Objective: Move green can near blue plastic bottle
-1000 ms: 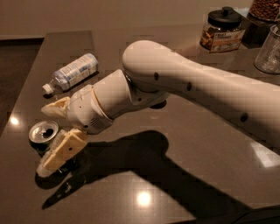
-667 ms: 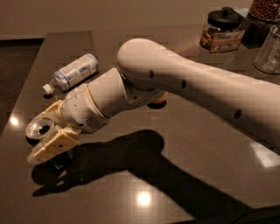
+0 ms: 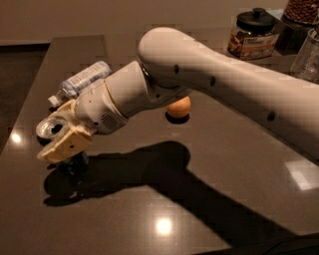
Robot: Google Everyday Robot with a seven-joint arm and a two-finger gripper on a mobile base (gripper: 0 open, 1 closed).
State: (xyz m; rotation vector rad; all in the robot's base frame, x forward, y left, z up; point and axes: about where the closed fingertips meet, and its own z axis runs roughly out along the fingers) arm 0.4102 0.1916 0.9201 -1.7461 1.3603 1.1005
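The green can [image 3: 51, 127] shows its silver top with the pull-tab opening at the table's left side; its dark body is mostly hidden. My gripper [image 3: 53, 131] is shut on the can, with one beige finger [image 3: 67, 144] in front of it and the other behind it. The can looks held just above the table, over its shadow. The blue plastic bottle [image 3: 82, 79] lies on its side just behind the gripper, white cap pointing left, a short gap from the can.
An orange fruit [image 3: 179, 107] sits mid-table, partly under my arm. A black-lidded glass jar [image 3: 254, 35], a second jar [image 3: 301, 10] and a clear glass [image 3: 310, 55] stand at the back right. The table's left edge [image 3: 20, 114] is close to the gripper.
The fingers have closed around the can. The can and gripper have shifted up and back toward the bottle. The arm has risen, uncovering the orange.
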